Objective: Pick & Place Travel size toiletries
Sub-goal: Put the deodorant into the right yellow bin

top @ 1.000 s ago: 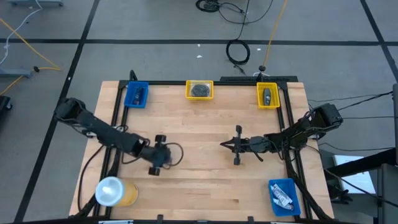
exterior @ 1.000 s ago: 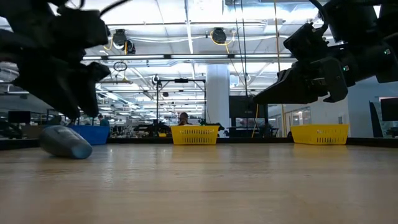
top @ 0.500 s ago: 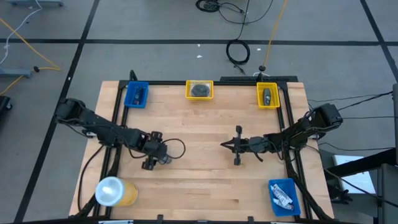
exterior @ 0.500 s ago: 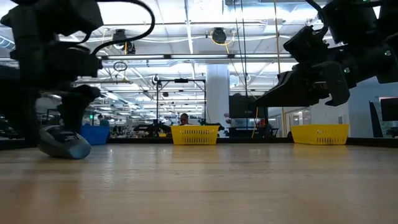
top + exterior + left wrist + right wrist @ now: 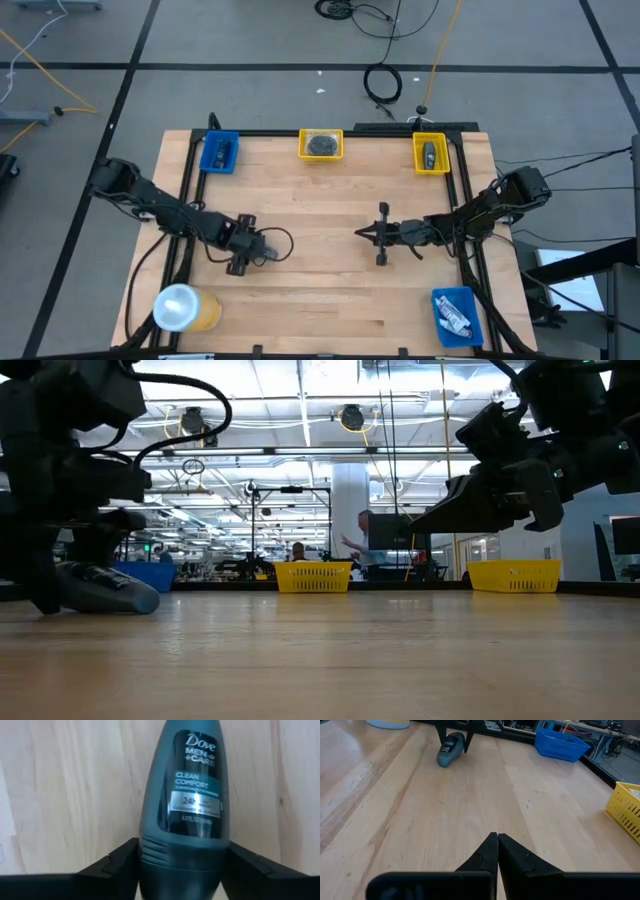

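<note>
Left wrist view alone reads the label: a dark teal-grey plastic roll-on deodorant bottle [image 5: 187, 815] lies on the pale wooden worktop [image 5: 65, 795], its cap end sitting between my left jaws [image 5: 182, 870], which stand spread on either side of it. I cannot tell whether they press it. The high view only gives a dark lump under my left jaws [image 5: 243, 246]. The low view shows the bottle [image 5: 105, 588] lying flat on its side on the worktop [image 5: 330, 660], with the left jaws [image 5: 70, 585] down around it. My right jaws [image 5: 497, 852] are pinched together, empty, raised above the worktop's middle; the bottle [image 5: 450, 747] lies well ahead of them.

A second ago my left jaws hung just beside the bottle, off the board; now they have dropped over it.
</note>
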Available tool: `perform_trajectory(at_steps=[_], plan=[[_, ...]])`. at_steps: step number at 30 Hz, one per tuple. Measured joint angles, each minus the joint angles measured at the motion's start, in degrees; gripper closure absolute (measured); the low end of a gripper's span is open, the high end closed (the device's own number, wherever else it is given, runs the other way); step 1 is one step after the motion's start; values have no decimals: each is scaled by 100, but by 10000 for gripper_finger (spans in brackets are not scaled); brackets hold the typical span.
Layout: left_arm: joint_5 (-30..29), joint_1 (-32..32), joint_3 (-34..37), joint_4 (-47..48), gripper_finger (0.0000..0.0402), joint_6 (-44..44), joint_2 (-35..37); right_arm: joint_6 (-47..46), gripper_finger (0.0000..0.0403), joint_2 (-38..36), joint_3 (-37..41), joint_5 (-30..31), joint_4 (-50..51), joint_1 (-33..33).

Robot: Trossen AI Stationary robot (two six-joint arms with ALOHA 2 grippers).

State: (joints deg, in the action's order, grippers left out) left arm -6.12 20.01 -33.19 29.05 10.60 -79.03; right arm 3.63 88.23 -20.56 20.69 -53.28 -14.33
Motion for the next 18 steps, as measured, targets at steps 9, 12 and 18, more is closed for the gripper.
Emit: perform_trajectory(at_steps=[9, 12, 18], plan=[[-852, -78, 13, -2533, 214, 259, -106, -7, 367, 2, -1, -711, -155, -2], [-941, -206, 6, -3484, 212, 134, -414, -8, 333, 4, -26, -1015, -231, -4], [-897, -496, -599, -4103, 197, -310, -1708, -145, 242, 4, -194, -1348, -262, -11]])
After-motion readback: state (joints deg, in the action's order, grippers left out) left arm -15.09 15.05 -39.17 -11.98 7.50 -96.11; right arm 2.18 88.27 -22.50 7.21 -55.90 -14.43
